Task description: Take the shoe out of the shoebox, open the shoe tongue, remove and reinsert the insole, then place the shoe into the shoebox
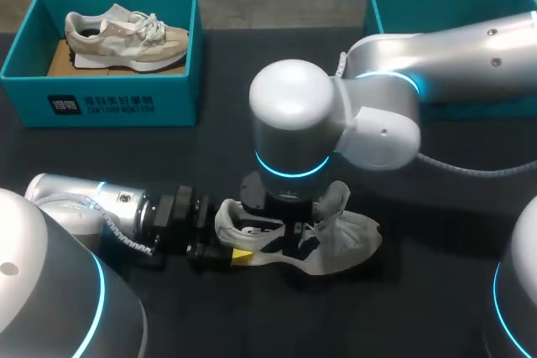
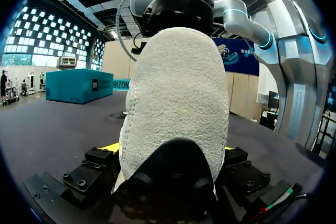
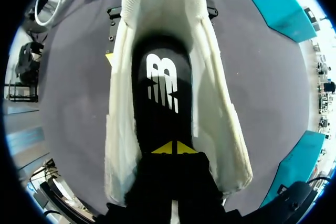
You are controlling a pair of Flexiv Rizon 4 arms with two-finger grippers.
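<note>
Closest in, my left arm (image 1: 92, 199) lies low along the near left of the tabletop (image 1: 226, 148). My right arm (image 1: 453, 48) comes in from the far right, reaches past the middle and points straight down.

At the far left stands the shoebox (image 1: 101, 106) with a beige shoe (image 1: 126, 38) lying in it. A second teal box (image 1: 390, 14) sits at the far right.

The white shoe (image 1: 348, 241) is out of the box, on its sole at the near middle, heel to the left. Its upper is spread wide and the tongue is pulled clear. The left fingers (image 2: 111, 147) clamp its heel from both sides.

The black insole (image 3: 157, 103) lies flat inside the shoe. The right fingers (image 3: 164, 148) are down in the opening with their tips drawn together on the insole's middle. I cannot tell whether they pinch its edge or only press on it.

This looks like the insole step; whether lifting out or seating it back, I cannot tell.

- **Heel hold:** it needs to be firm so the shoe neither slides nor tips under the downward push.
- **Lifting the insole:** catch it at the heel edge and draw it up and back, clear of the collar.
- **Seating the insole:** press from the toe end toward the heel so it lies without a fold, and keep the tongue from dropping under the tips.
</note>
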